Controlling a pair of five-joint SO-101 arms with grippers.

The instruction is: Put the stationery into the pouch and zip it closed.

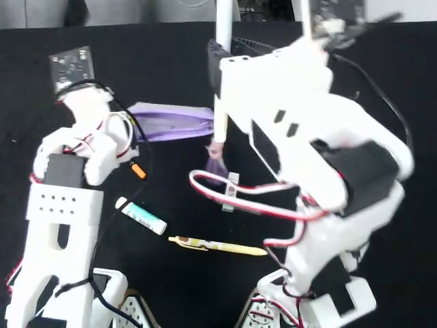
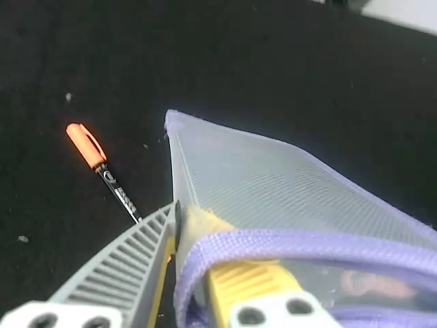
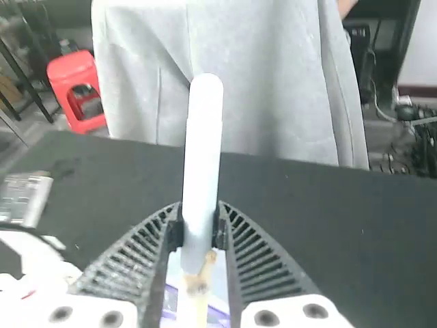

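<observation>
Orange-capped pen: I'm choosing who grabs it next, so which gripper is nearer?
Left. The left gripper, clamped on the purple pouch, sits beside the orange-capped pen; the right gripper holds a white pen upright at the pouch's other end.

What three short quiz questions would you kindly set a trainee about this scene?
1. True or false: the left hand grips an edge of the purple pouch.
2. What does the right hand hold? A) a white stick B) scissors C) a ruler
3. Fill in: the loose pen lying on the table beside the pouch has an ____ cap.
Key: 1 true; 2 A; 3 orange.
</observation>
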